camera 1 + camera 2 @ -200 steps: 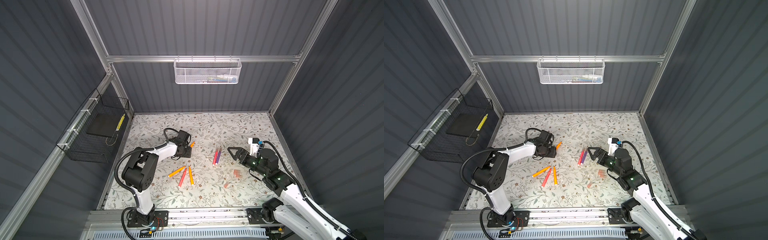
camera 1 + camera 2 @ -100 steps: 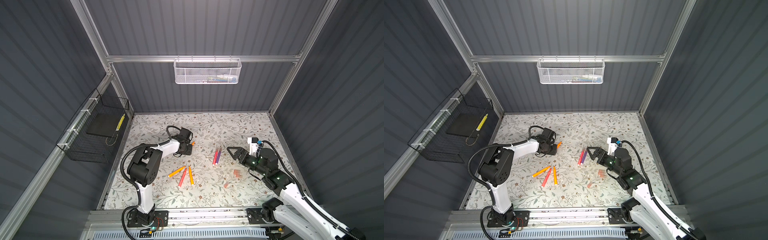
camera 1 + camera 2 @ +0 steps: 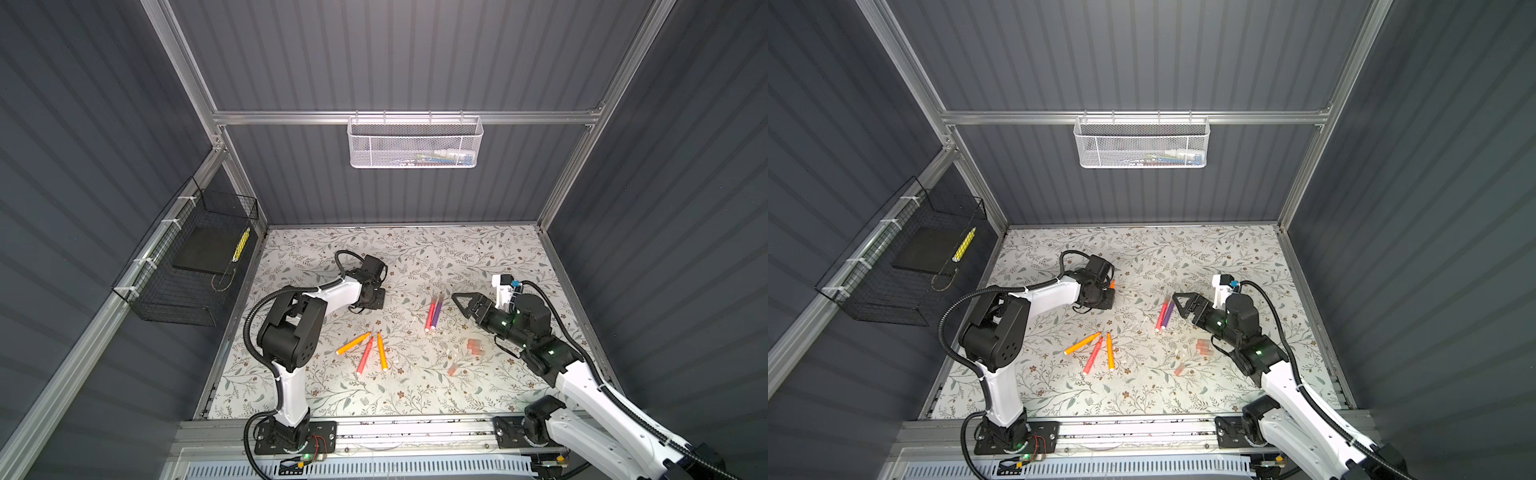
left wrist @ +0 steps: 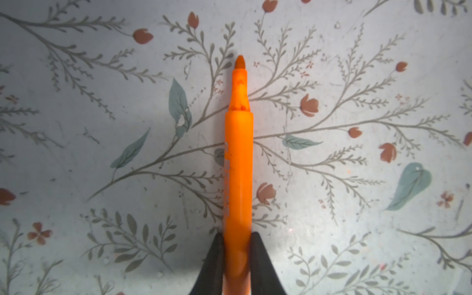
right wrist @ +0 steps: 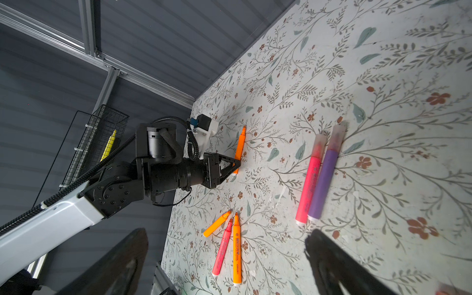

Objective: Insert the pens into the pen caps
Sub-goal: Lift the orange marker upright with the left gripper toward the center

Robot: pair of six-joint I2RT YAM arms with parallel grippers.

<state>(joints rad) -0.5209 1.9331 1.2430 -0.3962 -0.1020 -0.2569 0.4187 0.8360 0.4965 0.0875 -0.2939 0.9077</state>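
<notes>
Two grippers: left gripper [image 4: 236, 240] clamped on an orange pen [image 4: 238, 166] lying on the floral mat [image 3: 415, 257]; right gripper [image 3: 459, 300] spread wide, empty.
Nearby: three loose pens [image 3: 365, 355] closer to the bases, pink-and-purple pair [image 3: 433, 311] just beside the right gripper, pen caps [image 3: 475, 347] near the right arm.
Views: left wrist shows the bare nib [image 4: 240, 62]; in a top view only its orange tip [image 3: 1112, 284] peeks past the left arm.
</notes>
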